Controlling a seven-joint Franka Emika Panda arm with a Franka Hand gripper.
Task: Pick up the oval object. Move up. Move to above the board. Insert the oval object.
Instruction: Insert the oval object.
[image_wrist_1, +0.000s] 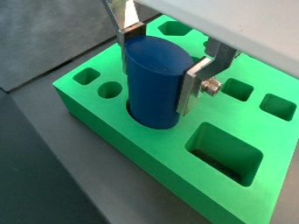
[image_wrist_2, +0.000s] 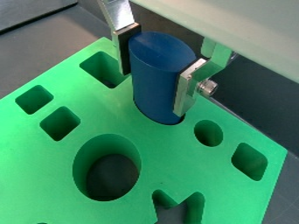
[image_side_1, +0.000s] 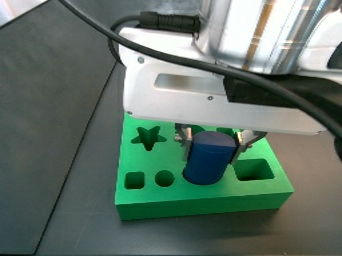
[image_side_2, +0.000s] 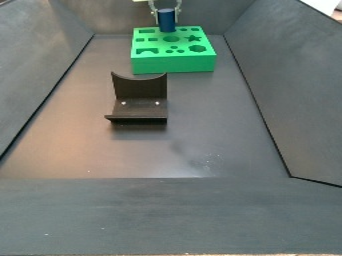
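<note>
The blue oval object (image_wrist_1: 152, 83) stands upright between my gripper's fingers, and its lower end sits inside a hole of the green board (image_wrist_1: 152, 171). My gripper (image_wrist_1: 162, 66) is shut on the oval object, with one silver finger (image_wrist_1: 194, 87) flat against each narrow side. Both wrist views show this; the peg (image_wrist_2: 156, 79) rises well above the board's top (image_wrist_2: 176, 149). In a side view the gripper (image_side_1: 210, 140) hangs over the board (image_side_1: 201, 205) with the peg (image_side_1: 205, 162) below it. The far side view shows the board (image_side_2: 174, 62) at the back.
The fixture (image_side_2: 136, 98) stands on the dark floor in front of the board. The board has a large rectangular hole (image_wrist_1: 225, 153), a large round hole (image_wrist_2: 107, 171) and a star hole (image_side_1: 148, 135) near the peg. Sloped dark walls enclose the floor.
</note>
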